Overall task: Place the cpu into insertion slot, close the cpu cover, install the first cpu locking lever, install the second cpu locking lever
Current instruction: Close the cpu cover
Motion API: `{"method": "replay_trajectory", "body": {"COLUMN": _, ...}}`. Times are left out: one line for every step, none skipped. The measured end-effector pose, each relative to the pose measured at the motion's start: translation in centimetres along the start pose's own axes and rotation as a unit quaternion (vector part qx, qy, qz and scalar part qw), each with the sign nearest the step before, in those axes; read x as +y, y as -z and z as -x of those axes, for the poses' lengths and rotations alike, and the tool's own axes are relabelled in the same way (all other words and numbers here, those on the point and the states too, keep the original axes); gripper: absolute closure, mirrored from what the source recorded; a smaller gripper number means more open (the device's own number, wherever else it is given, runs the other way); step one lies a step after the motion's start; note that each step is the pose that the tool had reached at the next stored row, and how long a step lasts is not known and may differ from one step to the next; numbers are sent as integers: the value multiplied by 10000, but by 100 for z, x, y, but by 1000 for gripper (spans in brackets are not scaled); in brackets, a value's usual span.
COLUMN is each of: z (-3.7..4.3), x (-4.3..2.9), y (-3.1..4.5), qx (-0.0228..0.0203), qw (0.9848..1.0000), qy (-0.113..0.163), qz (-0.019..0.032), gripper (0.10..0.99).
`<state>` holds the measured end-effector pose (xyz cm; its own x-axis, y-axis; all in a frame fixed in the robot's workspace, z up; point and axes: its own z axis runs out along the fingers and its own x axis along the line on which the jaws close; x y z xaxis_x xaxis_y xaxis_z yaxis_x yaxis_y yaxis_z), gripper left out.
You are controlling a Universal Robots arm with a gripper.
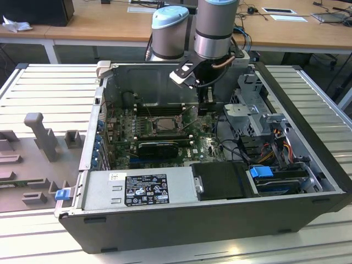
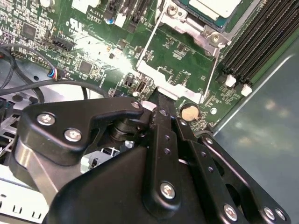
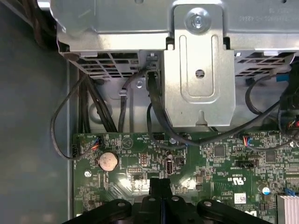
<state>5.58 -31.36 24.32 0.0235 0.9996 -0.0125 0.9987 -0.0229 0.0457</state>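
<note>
The arm (image 1: 215,25) was made of round silver-grey tubes, with a pale blue cap (image 1: 169,16) over one joint and a dark ring low on the nearer tube. A small pale block (image 1: 183,75) sat at the black wrist, beside a copper-coloured curved piece (image 1: 223,61). In both wrist views the end effector (image 2: 159,99) (image 3: 161,181) was matt black, built of flat linked bars and rounded plates, which silver round-headed screws (image 2: 167,190) fastened together.
</note>
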Motion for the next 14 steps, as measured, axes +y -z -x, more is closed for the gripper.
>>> {"method": "replay_trajectory", "body": {"z": 0, "x": -10, "y": 0, "qx": 0, "qw": 10000, "qy": 0, "qz": 0, "gripper": 980}}
{"method": "replay_trajectory", "body": {"z": 1, "x": -25, "y": 1, "qx": 1, "qw": 10000, "qy": 0, "qz": 0, "gripper": 980}}
{"method": "replay_trajectory", "body": {"z": 1, "x": -33, "y": 1, "qx": 1, "qw": 10000, "qy": 0, "qz": 0, "gripper": 980}}
{"method": "replay_trajectory", "body": {"z": 1, "x": -45, "y": 2, "qx": 0, "qw": 10000, "qy": 0, "qz": 0, "gripper": 980}}
{"method": "replay_trajectory", "body": {"z": 2, "x": -66, "y": 3, "qx": 0, "qw": 10000, "qy": -1, "qz": 0, "gripper": 980}}
{"method": "replay_trajectory", "body": {"z": 2, "x": -74, "y": 3, "qx": 0, "qw": 10000, "qy": 0, "qz": 0, "gripper": 980}}
{"method": "replay_trajectory", "body": {"z": 2, "x": -84, "y": 3, "qx": 0, "qw": 10000, "qy": 0, "qz": 0, "gripper": 980}}
{"method": "replay_trajectory", "body": {"z": 2, "x": -91, "y": 4, "qx": 1, "qw": 10000, "qy": 0, "qz": 0, "gripper": 980}}
{"method": "replay_trajectory", "body": {"z": 2, "x": -96, "y": 4, "qx": 1, "qw": 10000, "qy": 0, "qz": 0, "gripper": 980}}
{"method": "replay_trajectory", "body": {"z": 3, "x": -104, "y": 5, "qx": 0, "qw": 10000, "qy": 0, "qz": 0, "gripper": 980}}
{"method": "replay_trajectory", "body": {"z": 3, "x": -109, "y": 5, "qx": 1, "qw": 10000, "qy": 0, "qz": 0, "gripper": 980}}
{"method": "replay_trajectory", "body": {"z": 3, "x": -112, "y": 5, "qx": 0, "qw": 10000, "qy": 0, "qz": 0, "gripper": 980}}
{"method": "replay_trajectory", "body": {"z": 3, "x": -117, "y": 5, "qx": 0, "qw": 10000, "qy": 0, "qz": 0, "gripper": 980}}
{"method": "replay_trajectory", "body": {"z": 3, "x": -121, "y": 5, "qx": 0, "qw": 10000, "qy": 0, "qz": 0, "gripper": 980}}
